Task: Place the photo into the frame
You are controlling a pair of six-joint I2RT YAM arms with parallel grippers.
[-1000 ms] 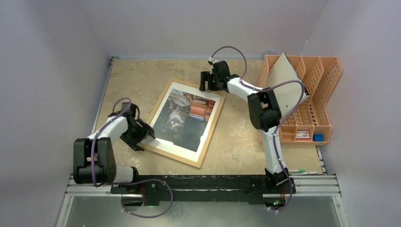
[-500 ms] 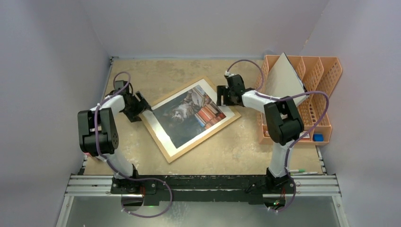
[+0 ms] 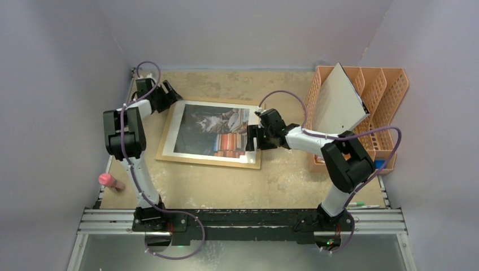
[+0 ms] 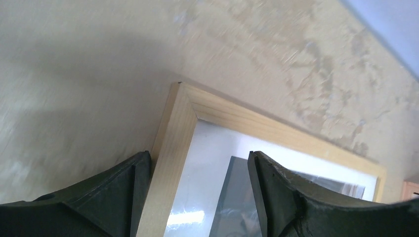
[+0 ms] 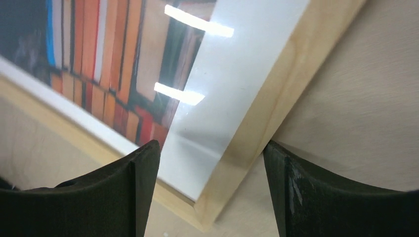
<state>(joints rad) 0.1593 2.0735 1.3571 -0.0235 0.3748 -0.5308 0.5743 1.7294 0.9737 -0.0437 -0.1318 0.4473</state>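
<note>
A: Since half a sec ago we've swung the frame (image 3: 209,161) round – it lay diagonal then, now its long sides run approx parallel to the near edge of the table (image 3: 282,180). Both arms moved w/ it
B: Agreed. Where do we have the left gripper (image 3: 173,97)?
A: At the far-left corner of the frame. Wrist cam shows its jaws apart, one finger outside the wood rail, the other over the white mat (image 3: 177,127). We clamp nothing there
B: And the right gripper (image 3: 252,139)?
A: Near-right corner, same story: jaws apart, straddling the right rail, no squeeze that we can see
B: The photo (image 3: 212,131)?
A: Lies flat inside the frame, cat & books facing up, mat along its sides. Mid-table, apart from the orange rack (image 3: 390,113) w/ the grey board (image 3: 339,101)
B: So which step are we on?
A: We reckon insertion is mostly done & we're squaring things up. Can't tell from here whether the photo sits under the mat or on top of it
B: Nxt move, imo?
A: Needs a gentle touch: nudge the rails only, don't drag fingers over the photo, then lift both arms straight up so we don't shift it
</note>
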